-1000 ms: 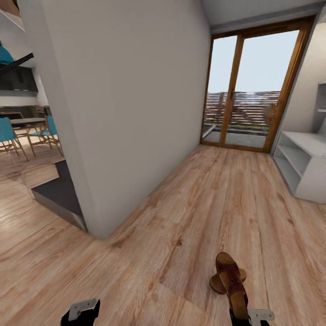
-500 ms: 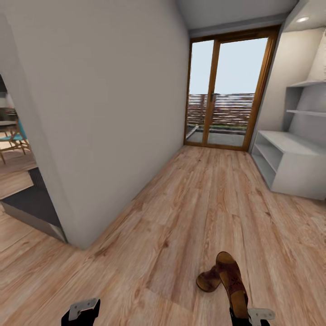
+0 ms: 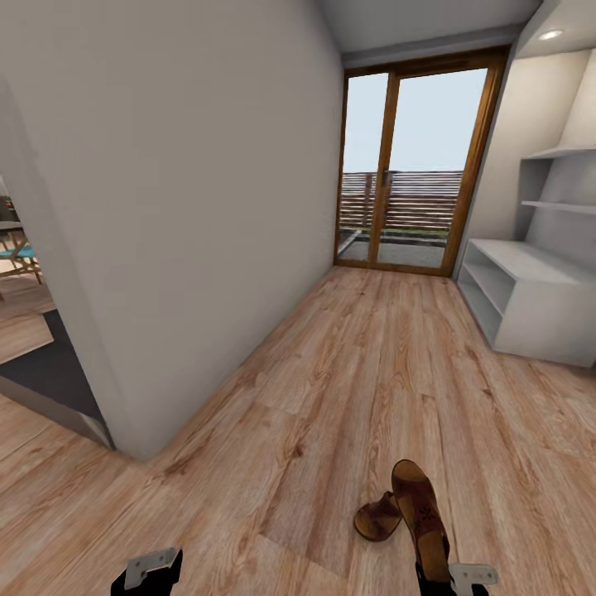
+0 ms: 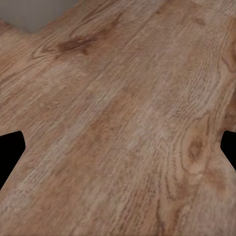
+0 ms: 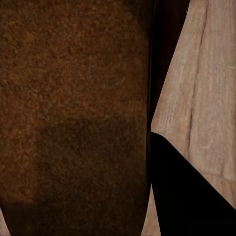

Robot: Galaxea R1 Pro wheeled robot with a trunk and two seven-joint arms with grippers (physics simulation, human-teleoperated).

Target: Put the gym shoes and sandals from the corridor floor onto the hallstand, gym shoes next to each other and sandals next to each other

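I judge I'm mid-carry toward the hallstand (image 3: 530, 306), far right; next I need to roll closer; my right gripper (image 3: 451, 579) is clamped on one sandal (image 3: 422, 517), whose tan footbed presses against it; the other sandal (image 3: 378, 517) lies on the corridor floor (image 3: 348, 397) beside it; my left gripper (image 3: 149, 574) carries nothing, fingers spread wide.

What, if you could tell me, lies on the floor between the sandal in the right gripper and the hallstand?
In the head view, only bare floor lies between the held sandal and the hallstand.
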